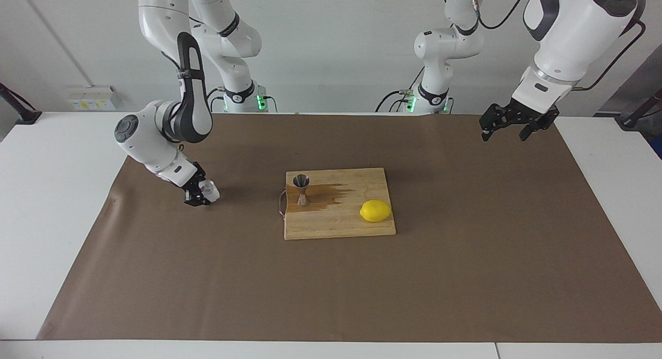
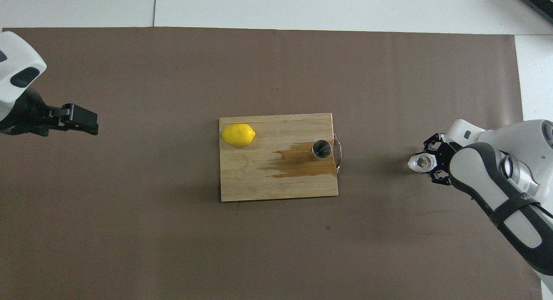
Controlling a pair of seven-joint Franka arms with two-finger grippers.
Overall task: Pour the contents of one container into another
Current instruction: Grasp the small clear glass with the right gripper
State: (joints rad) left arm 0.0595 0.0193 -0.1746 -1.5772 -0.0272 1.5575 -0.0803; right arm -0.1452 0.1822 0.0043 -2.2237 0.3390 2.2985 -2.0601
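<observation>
Up top right in the facing view the left gripper (image 1: 506,128) just waits over the brown mat with its fingers spread, then mid-left the right gripper (image 1: 199,193) is pinching the glass cup (image 1: 209,191) low over the mat, and dead center the steel jigger (image 1: 301,189) stands upright on the wooden cutting board (image 1: 336,227) with the lemon (image 1: 375,210) lower down.

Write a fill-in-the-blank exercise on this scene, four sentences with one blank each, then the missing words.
1. The steel jigger stands upright on the wooden ____ beside a dark wet stain.
2. The fruit lying on the cutting board toward the left arm's end is a yellow ____.
3. The clear glass cup is held by the ____ end effector, over the brown paper.
4. The left end effector holds ____ and waits, raised.

Missing words: cutting board; lemon; right; nothing
</observation>
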